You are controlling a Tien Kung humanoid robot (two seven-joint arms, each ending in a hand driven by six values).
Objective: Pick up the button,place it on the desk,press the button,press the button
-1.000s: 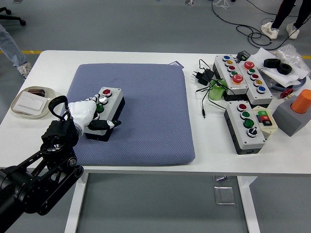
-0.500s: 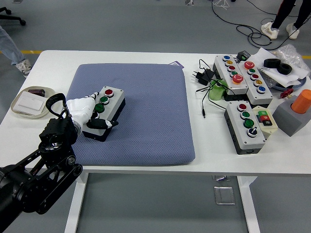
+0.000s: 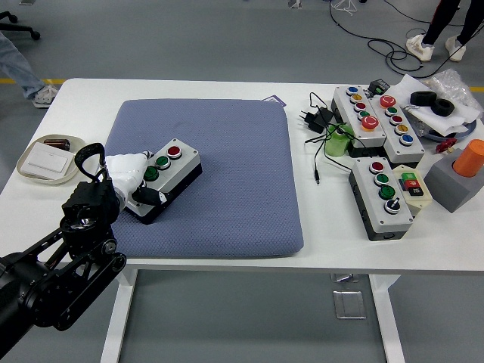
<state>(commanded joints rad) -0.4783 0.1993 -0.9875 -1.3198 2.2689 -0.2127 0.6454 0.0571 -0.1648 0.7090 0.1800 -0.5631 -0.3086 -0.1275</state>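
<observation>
A grey button box (image 3: 168,172) with a red and two green buttons on top lies tilted on the blue-grey cushion (image 3: 227,166), its black base showing along the front side. My left hand (image 3: 134,181), white-fingered on a black arm, is shut on the box's near left end, with the thumb on its front side and the fingers over the top by a green button. My right arm is out of the picture.
A shallow dish (image 3: 47,162) with a white card stands at the left edge. Several more button boxes (image 3: 382,195), cables (image 3: 324,127), a green cup (image 3: 338,141), an orange cylinder on a grey block (image 3: 460,175) and a tape roll (image 3: 432,103) crowd the right side.
The box has turned clockwise and shifted a little toward the near edge in my left hand. The hand itself has drawn back slightly to the left.
</observation>
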